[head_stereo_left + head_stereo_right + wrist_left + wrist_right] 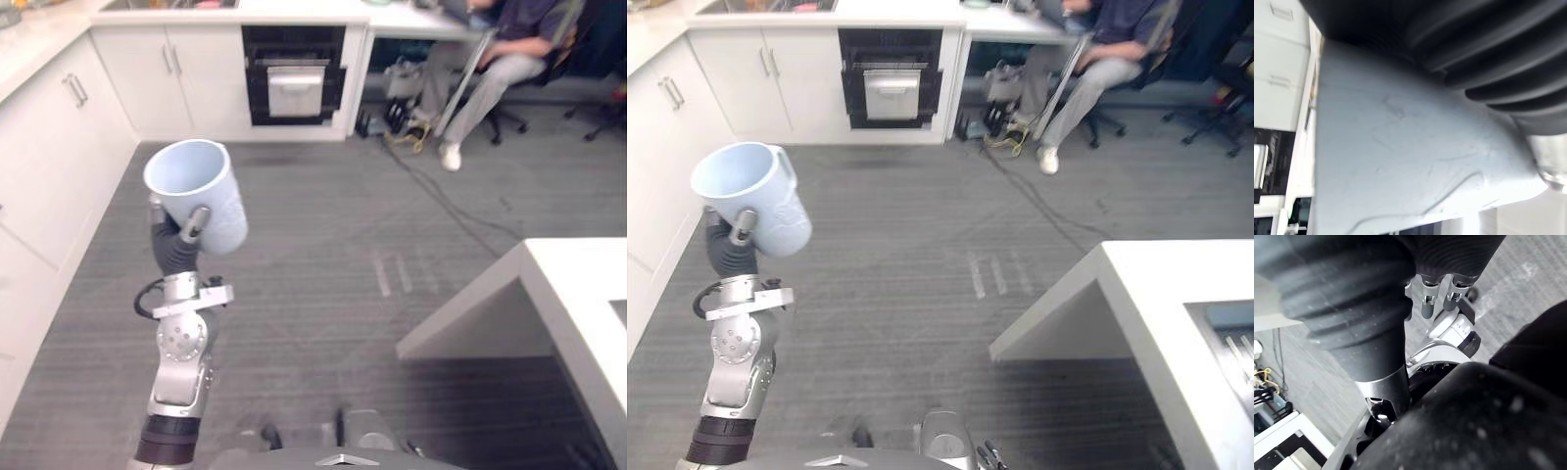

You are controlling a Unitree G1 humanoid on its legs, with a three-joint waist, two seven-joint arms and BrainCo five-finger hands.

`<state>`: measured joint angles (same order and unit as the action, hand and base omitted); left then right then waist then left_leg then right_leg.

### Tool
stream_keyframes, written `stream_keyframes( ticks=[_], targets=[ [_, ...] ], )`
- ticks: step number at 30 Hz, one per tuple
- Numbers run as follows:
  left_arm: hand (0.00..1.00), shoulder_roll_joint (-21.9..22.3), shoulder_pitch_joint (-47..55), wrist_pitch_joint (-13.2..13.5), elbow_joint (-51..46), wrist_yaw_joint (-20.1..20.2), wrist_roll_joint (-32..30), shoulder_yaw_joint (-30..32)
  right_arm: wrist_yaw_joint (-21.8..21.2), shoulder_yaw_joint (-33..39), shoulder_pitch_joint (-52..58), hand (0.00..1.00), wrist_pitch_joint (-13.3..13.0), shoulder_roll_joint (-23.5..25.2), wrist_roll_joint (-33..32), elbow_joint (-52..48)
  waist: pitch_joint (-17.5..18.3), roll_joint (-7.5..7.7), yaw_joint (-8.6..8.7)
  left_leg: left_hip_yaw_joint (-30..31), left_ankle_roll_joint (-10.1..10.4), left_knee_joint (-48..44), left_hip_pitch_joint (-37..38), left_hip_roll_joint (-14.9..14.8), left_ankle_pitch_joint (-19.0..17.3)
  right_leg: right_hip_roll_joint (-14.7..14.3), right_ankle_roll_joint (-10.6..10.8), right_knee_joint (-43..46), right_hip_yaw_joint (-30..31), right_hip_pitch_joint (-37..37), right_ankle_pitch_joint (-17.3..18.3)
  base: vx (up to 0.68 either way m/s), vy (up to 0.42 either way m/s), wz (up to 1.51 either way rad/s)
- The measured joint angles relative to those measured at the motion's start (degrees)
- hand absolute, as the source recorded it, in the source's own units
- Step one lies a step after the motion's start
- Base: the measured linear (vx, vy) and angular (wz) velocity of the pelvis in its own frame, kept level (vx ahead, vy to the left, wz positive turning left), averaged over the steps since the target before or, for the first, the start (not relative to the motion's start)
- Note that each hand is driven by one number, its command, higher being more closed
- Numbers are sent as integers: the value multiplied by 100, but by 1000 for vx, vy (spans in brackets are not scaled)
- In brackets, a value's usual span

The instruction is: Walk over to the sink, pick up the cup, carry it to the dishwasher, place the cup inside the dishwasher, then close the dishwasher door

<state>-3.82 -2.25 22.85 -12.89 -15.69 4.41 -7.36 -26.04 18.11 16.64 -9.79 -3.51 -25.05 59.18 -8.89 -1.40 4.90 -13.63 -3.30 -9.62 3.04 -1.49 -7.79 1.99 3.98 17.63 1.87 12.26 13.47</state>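
The left hand (pixel 182 241) grips the pale blue cup (pixel 201 191) from below, thumb curled against its wall. The cup is at left centre of the frame, tilted with its mouth toward the upper left, over open grey floor (pixel 323 245). White cabinets (pixel 59 166) line the left edge and the top, with a dark built-in appliance (pixel 294 86) at upper centre. A white counter (pixel 578 284) juts its corner in at lower right. A seated person (pixel 500 59) is at upper right. The right hand (pixel 1426 306) shows in its own wrist view; it is open.
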Motion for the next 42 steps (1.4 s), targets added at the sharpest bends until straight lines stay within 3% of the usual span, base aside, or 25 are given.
stream_keyframes(
  ticks=[3, 5, 6, 7, 8, 9, 11, 12, 17, 23, 25, 26, 28, 29, 30, 31, 32, 34, 35, 38, 40, 41, 42],
  targets=[
    [100, -12, -246, -1, 53, 210, 6, -368, 93, 42, 56, 0, 139, 122, -214, -7, 68, 139, 21, 386, 134, -240, 204, 82, -304, -176, -39, -595, 523, 67, -732, 286, -87, 64],
    [100, -44, -332, -17, 42, 313, 1, -518, 138, 173, 89, 0, 184, 217, -302, -17, 109, 229, 24, 666, 221, -845, 132, 176, -742, -168, -121, -637, 878, -83, -915, 325, -165, 88],
    [100, -45, -346, -46, 3, 362, -9, -589, 152, 296, 108, 0, 228, 251, -372, -15, 103, 237, -11, 816, 263, -1281, 90, 229, -1102, -122, -83, -468, 927, -155, -1266, 320, -202, 78],
    [100, -35, -343, -110, -10, 360, -19, -636, 23, 342, 196, 0, 229, 227, -398, -97, 121, 83, 5, 851, 326, -1641, 78, 111, -1416, -167, 12, -118, 775, -139, -1517, 313, -193, 65],
    [100, -29, -343, -133, -9, 364, -27, -658, -58, 365, 222, 0, 230, 190, -408, -155, 119, -34, 18, 844, 367, -1741, 84, 0, -1505, -223, -14, 13, 686, -136, -1408, 290, -137, 50],
    [100, -3, -389, -257, -64, 367, -21, -684, -169, 316, 285, 0, 238, 61, -395, -334, 172, -235, 107, 729, 436, -1891, 104, -327, -1656, -353, -103, 325, 503, -95, -1135, 285, -106, 39],
    [100, -4, -655, -325, -75, 392, 8, -677, -158, 288, 259, 0, 252, 138, -396, -415, 152, -169, 191, 567, 553, -1809, 217, -476, -1677, -369, -141, 846, 387, 50, -798, 217, -95, 25],
    [100, 93, -839, -137, -125, 599, 107, -603, 62, 290, 348, 0, -3, 346, -612, -424, 480, 58, 148, -152, 650, -1727, 383, -530, -1812, -262, -96, 1302, 346, 235, -485, 0, 0, 0],
    [100, 127, -792, -131, -124, 599, 108, -600, 100, 255, 411, 0, -2, 351, -611, -424, 509, 96, 167, -165, 637, -1670, 381, -495, -1767, -244, -90, 1254, 336, 264, -493, -47, 19, -2],
    [100, 519, -240, 15, 191, 596, 349, -560, 161, 17, 469, 0, 0, 284, -540, -383, 685, 227, 124, -131, 729, -1042, 424, -498, -1409, -64, -236, 915, -342, 312, -624, 3, -36, 4],
    [100, 620, -72, 35, 291, 590, 457, -436, 160, -16, 467, 0, 0, 243, -432, -382, 703, 254, 104, -97, 765, -861, 451, -517, -1326, -33, -296, 944, -523, 357, -508, 55, -102, 8],
    [100, 674, 87, 59, 293, 568, 538, -354, 159, -107, 459, 0, 0, 169, -402, -391, 715, 245, 31, -195, 782, -688, 550, -580, -1303, 0, -372, 1008, -754, 383, -351, 104, -121, -39],
    [100, 654, 439, 174, 292, 501, 680, -224, 153, -400, 521, 0, 14, -29, -364, -423, 841, 201, -114, -437, 824, -609, 801, -756, -1266, -35, -325, 1197, -932, 294, -44, 260, -148, -48],
    [100, 605, 512, 201, 406, 460, 731, -217, 168, -432, 451, 0, 159, -84, -179, -402, 794, 286, -137, -473, 597, -1878, 334, -1062, -1307, -91, -441, 1182, -1010, 137, 59, 323, -200, 2],
    [100, 607, 629, 195, 460, 447, 791, -248, 168, -477, 412, 0, 267, -192, 41, -407, 797, 275, -141, -306, 68, -3294, -362, -1378, -976, -146, -475, 1089, -1119, -13, 93, 242, -205, 20],
    [100, 611, 674, 195, 459, 444, 795, -262, 167, -496, 418, 0, 281, -247, 115, -422, 770, 285, -160, -193, -118, -3970, -716, -1535, -654, -189, -516, 1048, -1158, -87, 136, 270, -154, 28],
    [100, 612, 765, 196, 456, 448, 799, -268, 139, -511, 445, 0, 283, -348, 237, -428, 769, 220, -262, 60, -4, -4940, -1258, -1756, -343, -265, -577, 984, -1193, -258, 227, 258, -80, 16],
    [100, 582, 909, 194, 470, 472, 821, -191, 137, -628, 449, 0, 329, -457, 325, -401, 740, 234, -340, 301, 128, -5506, -1879, -1690, -530, -252, -732, 758, -1194, -721, 368, 360, -67, 12],
    [100, 532, 951, 193, 471, 489, 864, -159, 137, -632, 433, 0, 335, -480, 348, -311, 727, 258, -383, 298, 198, -5280, -2042, -1576, -639, -208, -726, 563, -1185, -967, 369, 421, -23, 1],
    [100, 378, 1034, 202, 457, 490, 897, -79, 95, -678, 277, 0, 335, -597, 439, 10, 656, 330, -455, 279, 396, -2930, -2189, -902, -672, -6, -574, 103, -1099, -1537, 320, 330, 66, -17],
    [100, 391, 1175, 201, 406, 387, 895, 18, -37, -659, 262, 0, 335, -698, 524, 31, 523, 237, -513, 712, 736, -379, -2066, -490, 258, 7, -430, -186, -792, -1908, 485, 372, 181, -66],
    [100, 387, 1234, 199, 384, 324, 895, 23, -50, -658, 261, 0, 335, -708, 525, 33, 494, 230, -527, 797, 856, -300, -2031, -482, 474, -10, -382, -205, -687, -1978, 554, 384, 221, -91],
    [100, 371, 1322, 199, 399, 219, 895, 65, -55, -661, 257, 0, 335, -689, 542, 37, 440, 269, -536, 792, 790, -530, -2009, -441, 953, -1, -293, -267, -400, -2190, 677, 421, 254, -81]
  ],
)
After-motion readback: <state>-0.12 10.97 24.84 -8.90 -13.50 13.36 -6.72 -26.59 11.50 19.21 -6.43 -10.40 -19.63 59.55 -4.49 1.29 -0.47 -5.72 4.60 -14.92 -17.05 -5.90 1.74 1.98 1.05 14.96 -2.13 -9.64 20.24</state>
